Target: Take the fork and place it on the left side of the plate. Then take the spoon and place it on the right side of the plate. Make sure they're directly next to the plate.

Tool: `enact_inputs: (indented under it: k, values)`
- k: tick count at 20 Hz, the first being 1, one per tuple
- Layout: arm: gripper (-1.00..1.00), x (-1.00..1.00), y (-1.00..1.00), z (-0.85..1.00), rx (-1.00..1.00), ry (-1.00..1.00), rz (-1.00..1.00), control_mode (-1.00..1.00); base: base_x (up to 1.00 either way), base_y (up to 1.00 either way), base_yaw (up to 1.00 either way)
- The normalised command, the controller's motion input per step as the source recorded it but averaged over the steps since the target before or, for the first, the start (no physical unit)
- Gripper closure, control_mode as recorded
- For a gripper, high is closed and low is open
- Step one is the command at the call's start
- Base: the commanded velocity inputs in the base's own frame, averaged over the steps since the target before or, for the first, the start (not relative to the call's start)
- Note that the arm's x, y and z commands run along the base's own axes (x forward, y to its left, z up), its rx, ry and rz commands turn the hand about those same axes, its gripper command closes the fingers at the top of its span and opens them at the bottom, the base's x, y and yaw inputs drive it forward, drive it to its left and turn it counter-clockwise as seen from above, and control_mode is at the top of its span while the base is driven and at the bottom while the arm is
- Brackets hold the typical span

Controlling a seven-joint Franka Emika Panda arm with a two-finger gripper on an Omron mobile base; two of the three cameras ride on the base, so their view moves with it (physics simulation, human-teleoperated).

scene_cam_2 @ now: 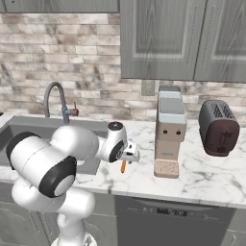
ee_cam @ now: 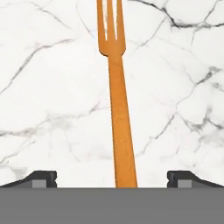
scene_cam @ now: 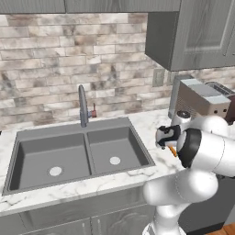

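Hand view shows fork handle between spread fingers.

Fork: solid orange, tines to handle, lying between the two dark fingertips. Counter beneath the fingers: white marble with thin grey veins. Sink: plain grey. Backsplash: brick pattern in mottled beige and grey. Toaster: dark maroon body with a grey top. Cabinets: grey.

Glossy white rounded arm segments with black joint bands; a white hand carries the gripper with two small dark, blocky fingertips.
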Motion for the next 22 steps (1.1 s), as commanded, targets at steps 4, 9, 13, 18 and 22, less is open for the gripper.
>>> enact_inputs:
  k: [4, 9, 13, 18, 22]
  values:
    - [-1.0, 0.12, -0.03, -0.3, 0.0, 0.0, 0.0, -1.0, 0.0, 0.0, 0.0]
    - [1.0, 0.12, 0.02, -0.37, 0.0, 0.0, 0.0, -1.0, 0.0, 0.0, 0.0]
    - [1.0, 0.07, 0.0, -0.27, 0.0, 0.0, 0.0, -1.0, 0.0, 0.0, 0.0]
    - [1.0, -0.02, 0.0, -0.08, 0.0, -0.04, 0.0, -1.0, 0.0, 0.0, 0.0]
    - [1.0, -0.27, 0.04, 0.01, 0.0, -0.08, 0.01, -1.0, 0.0, 0.0, 0.0]
